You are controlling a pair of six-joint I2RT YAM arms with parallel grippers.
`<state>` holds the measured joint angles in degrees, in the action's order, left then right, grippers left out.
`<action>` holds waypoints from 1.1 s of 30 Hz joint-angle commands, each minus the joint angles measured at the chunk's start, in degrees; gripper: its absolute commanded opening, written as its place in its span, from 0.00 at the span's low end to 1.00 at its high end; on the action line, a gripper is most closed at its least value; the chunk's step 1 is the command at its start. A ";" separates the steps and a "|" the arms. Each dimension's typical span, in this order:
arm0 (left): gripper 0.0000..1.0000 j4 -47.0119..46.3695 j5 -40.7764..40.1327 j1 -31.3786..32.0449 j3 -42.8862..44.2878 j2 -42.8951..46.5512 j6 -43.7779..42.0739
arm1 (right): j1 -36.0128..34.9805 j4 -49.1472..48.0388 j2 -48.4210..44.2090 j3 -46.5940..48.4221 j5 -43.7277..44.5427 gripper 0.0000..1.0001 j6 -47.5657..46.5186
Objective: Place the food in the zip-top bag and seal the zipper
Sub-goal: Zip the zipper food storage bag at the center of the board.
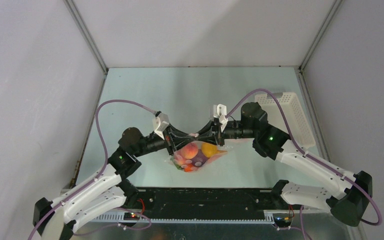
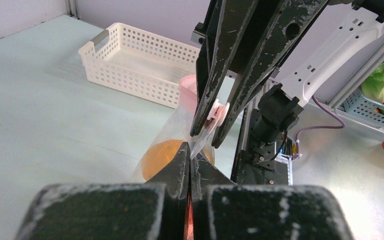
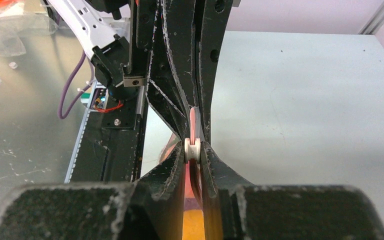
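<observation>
A: At mid-table, lifted between the arms: item one, bag (image 1: 215, 156). Contents?

B: Food (image 1: 194, 152), inside the bag. Orange, red, yellow and purple pieces, bunched at the bottom.

A: Holds?

B: Left gripper (image 2: 189, 150): jaws closed flat on the zipper (image 1: 194, 135), along the bag's top edge. Right gripper (image 3: 193, 150): jaws closed on the white slider (image 3: 192, 149), almost tip to tip with the left.

A: Handling?

B: Film: thin, soft, likely slippery. It sags under the load and lends no stiffness. Food: light, hard-looking, apt to shift and swing the bag. Strip: the only firm part. Best hold, as I judge it: the strip on one side and the slider on the other, kept taut and level. A grip on bare film would probably slide or crumple. How much of the strip is sealed: cannot tell.

A: Surface?

B: Table (image 1: 180, 90): pale green, smooth, matt, a few specks.

A: Room?

B: Grey walls (image 1: 30, 75) left, right and far. Basket (image 1: 291, 117): white, slotted, far right, well apart from the bag. Black rail (image 1: 200, 197) along the near edge. Room to draw the grippers apart, left and right: judged ample.
</observation>
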<state>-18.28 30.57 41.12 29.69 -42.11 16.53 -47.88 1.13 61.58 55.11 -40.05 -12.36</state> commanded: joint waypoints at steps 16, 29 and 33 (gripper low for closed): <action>0.00 -3.48 -8.27 -0.40 -0.75 5.39 2.28 | 0.77 4.97 -2.20 -0.11 0.40 0.10 1.42; 0.00 -4.38 -10.28 -0.38 -2.21 7.80 2.41 | 4.31 12.34 -4.44 -0.85 5.85 0.08 -0.27; 0.00 -3.86 -13.96 -0.44 -2.75 8.79 1.98 | 5.70 12.98 -6.66 -3.05 6.96 0.08 0.48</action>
<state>-18.04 23.09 41.23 26.92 -35.64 18.61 -44.07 9.93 58.17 53.95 -36.12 -12.05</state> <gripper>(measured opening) 0.003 0.162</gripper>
